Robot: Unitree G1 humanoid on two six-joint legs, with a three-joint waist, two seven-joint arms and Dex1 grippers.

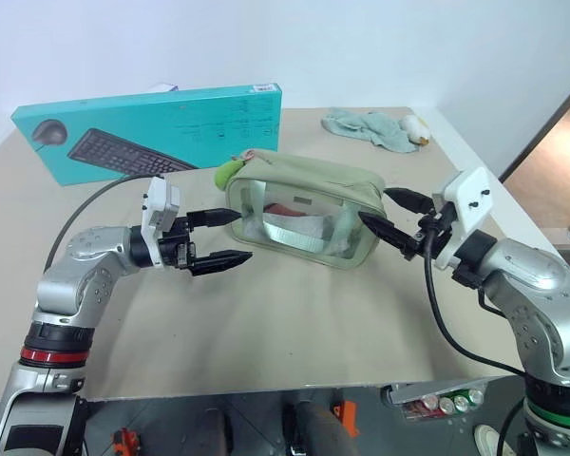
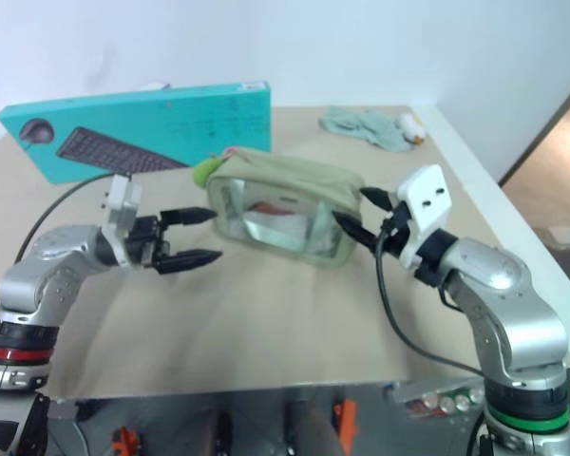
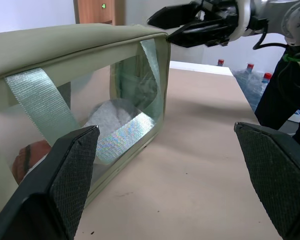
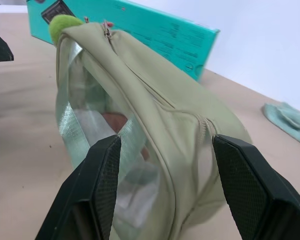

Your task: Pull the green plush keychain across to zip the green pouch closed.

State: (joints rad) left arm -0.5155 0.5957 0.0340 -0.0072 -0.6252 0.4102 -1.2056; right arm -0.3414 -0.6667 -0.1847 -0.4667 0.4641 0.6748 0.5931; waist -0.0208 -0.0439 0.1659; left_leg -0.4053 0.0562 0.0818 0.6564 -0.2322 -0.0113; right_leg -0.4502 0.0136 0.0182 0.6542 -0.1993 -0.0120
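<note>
A beige tabletop [image 1: 294, 332] carries the green pouch [image 1: 309, 204], its long axis running between the grippers. The green plush keychain [image 1: 227, 172] is found at the pouch's end nearest the left gripper [image 1: 218, 237], which is held wide open and empty. The right gripper [image 1: 385, 226] is parted about the opposite end without being closed on it.

The green pouch [image 1: 304, 214] stands mid-worktop [image 1: 266, 323], with the green plush keychain [image 1: 227, 172] at its left end. Behind it lies a keyboard box [image 1: 152, 133] (a cloth [image 1: 370, 126] sits far right). The left pincer [image 1: 218, 237] flanks the pouch's left end, the right pincer [image 1: 389, 217] its right.
</note>
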